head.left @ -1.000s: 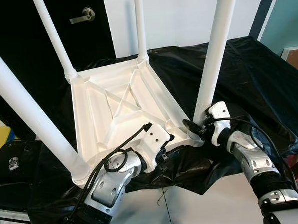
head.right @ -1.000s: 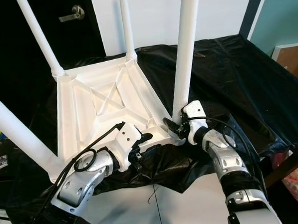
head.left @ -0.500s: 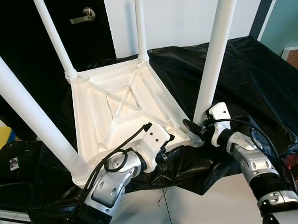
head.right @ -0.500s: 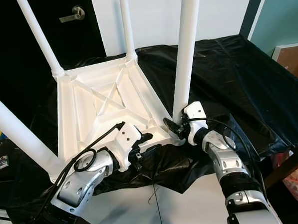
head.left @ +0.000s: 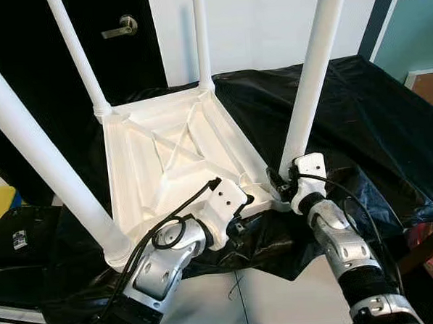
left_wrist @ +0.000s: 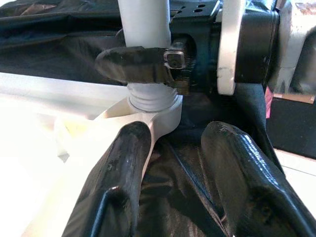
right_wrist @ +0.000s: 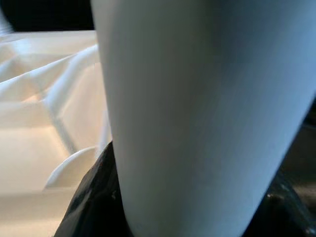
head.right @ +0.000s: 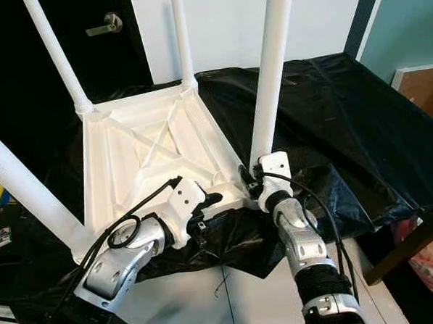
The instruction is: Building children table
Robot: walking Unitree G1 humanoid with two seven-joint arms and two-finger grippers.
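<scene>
— So what lay under everything?
— A black sheet [head.left: 359,118] covered the tabletop, and the white children's table [head.left: 166,164] lay upside down on it, its ribbed underside facing up. Behind stood a dark door [head.left: 65,39] with a metal handle [head.left: 118,26].
— And the legs?
— All four stood up from the corners. The near right leg [head.left: 310,77] rose from its corner socket [left_wrist: 155,106] just beside the robot's right arm.
— Where was the right claw [head.left: 279,179]?
— At the foot of that leg, its black fingers [left_wrist: 136,64] clamped around the tube just above the threaded collar. The right wrist view looked straight onto the white tube, with dark finger surfaces on both sides of it.
— And the left claw [left_wrist: 173,163]?
— At the near edge of the upturned table, pointing toward the same corner. Its two fingers were spread apart: one lay against the white arm of the socket, the other over the black sheet, with nothing gripped between them.
</scene>
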